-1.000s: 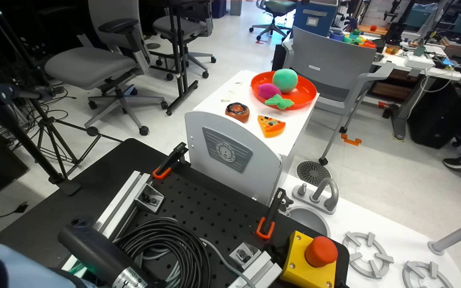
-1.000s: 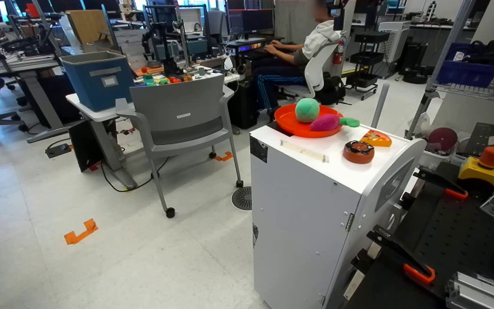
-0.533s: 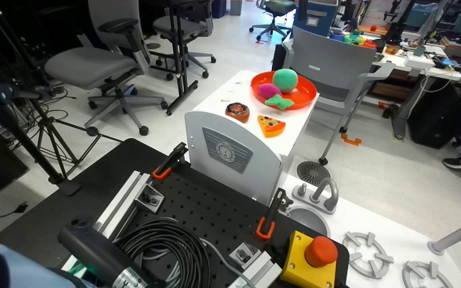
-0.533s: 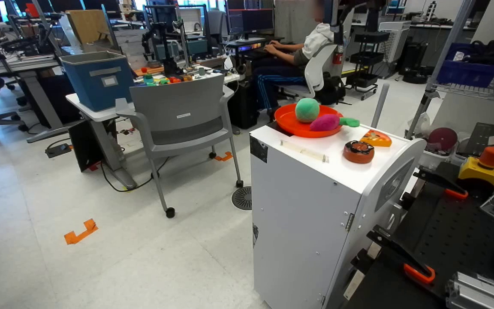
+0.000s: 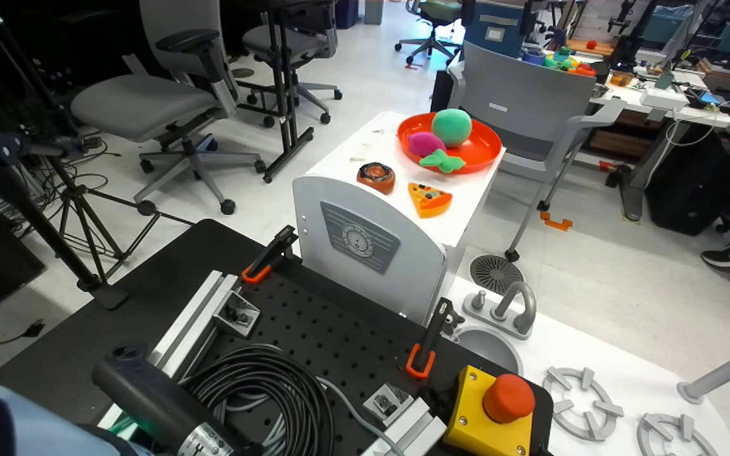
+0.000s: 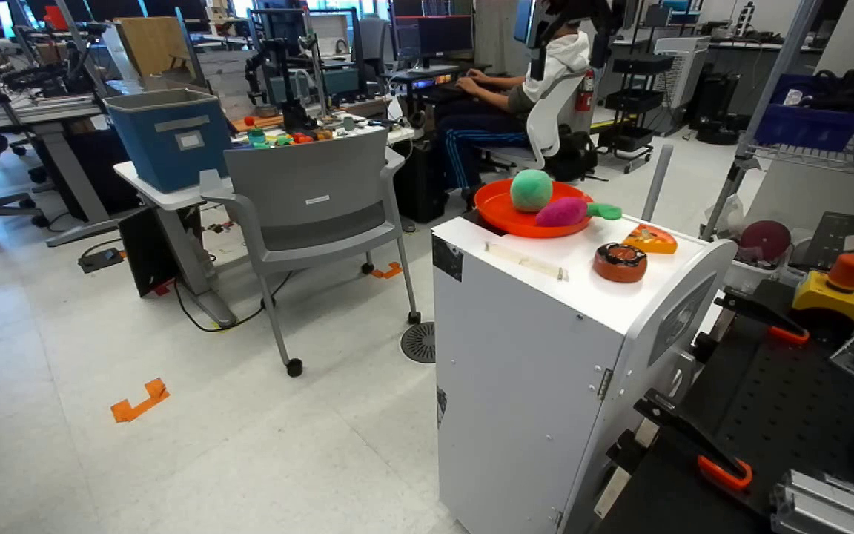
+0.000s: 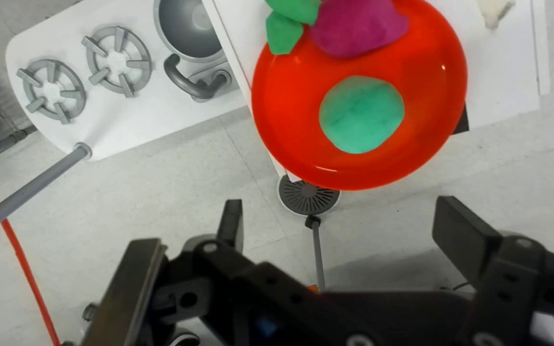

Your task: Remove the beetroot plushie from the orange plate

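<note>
two plush toys are held by the plate (image 5: pixel 484 140), which is set at one end of the desk (image 6: pixel 579 254): the beetroot (image 5: pixel 426 144) and the ball (image 5: pixel 451 128). the beetroot's magenta body is laid inside the rim, while its green leaves are laid across the rim, as is shown in both exterior views, and partly out past it. in the wrist view the beetroot is cut by the top edge, and a strip of bare plate is seen between it and the ball. the ball is placed nearer the plate's middle. outside the plate, the brown toy (image 5: pixel 376 178) and the pizza slice (image 5: pixel 429 199) are set on the desk, near each other but apart.

the gripper (image 7: pixel 339 226) is spread wide, with nothing gripped; the floor (image 7: pixel 373 235) is seen through the gap between its fingers (image 7: pixel 231 223). in both exterior views it is glimpsed at the top edge, partly cut off, well apart from the plate.

beside the desk, a sink (image 7: pixel 188 29) is fitted, with a tap (image 7: pixel 190 87) next to it. in an exterior view, a bin (image 6: pixel 175 163) is stood near a chair (image 6: pixel 301 174); what it holds cannot be made out. dark items (image 6: pixel 853 85) are held in a crate (image 6: pixel 798 130).
</note>
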Robot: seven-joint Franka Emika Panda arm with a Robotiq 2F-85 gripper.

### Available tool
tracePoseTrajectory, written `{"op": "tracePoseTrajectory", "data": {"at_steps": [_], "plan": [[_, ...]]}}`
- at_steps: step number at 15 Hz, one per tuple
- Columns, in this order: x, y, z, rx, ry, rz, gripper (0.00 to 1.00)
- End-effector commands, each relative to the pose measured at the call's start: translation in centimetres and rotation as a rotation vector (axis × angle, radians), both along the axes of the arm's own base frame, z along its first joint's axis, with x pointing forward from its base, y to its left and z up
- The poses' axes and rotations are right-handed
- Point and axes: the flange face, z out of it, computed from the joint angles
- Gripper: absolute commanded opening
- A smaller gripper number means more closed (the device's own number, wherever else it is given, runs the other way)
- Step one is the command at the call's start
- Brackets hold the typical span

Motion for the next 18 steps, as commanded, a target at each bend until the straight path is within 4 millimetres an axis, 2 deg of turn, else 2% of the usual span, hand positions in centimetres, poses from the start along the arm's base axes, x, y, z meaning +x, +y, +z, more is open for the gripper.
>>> {"op": "tracePoseTrajectory", "data": {"at_steps": [1, 3, 7, 14, 18], "plan": [[0.8, -0.1, -0.3, 0.049, 0.001, 0.029, 1.00], [0.7, 0.1, -0.8, 0.047, 0.028, 0.068, 1.00], [0.6, -0.6, -1.7, 0.011, 0.092, 0.120, 1.00], [2.0, -2.1, -3.6, -0.169, 0.094, 0.141, 1.00], [1.5, -2.1, -3.9, -0.147, 0.106, 0.148, 1.00]]}}
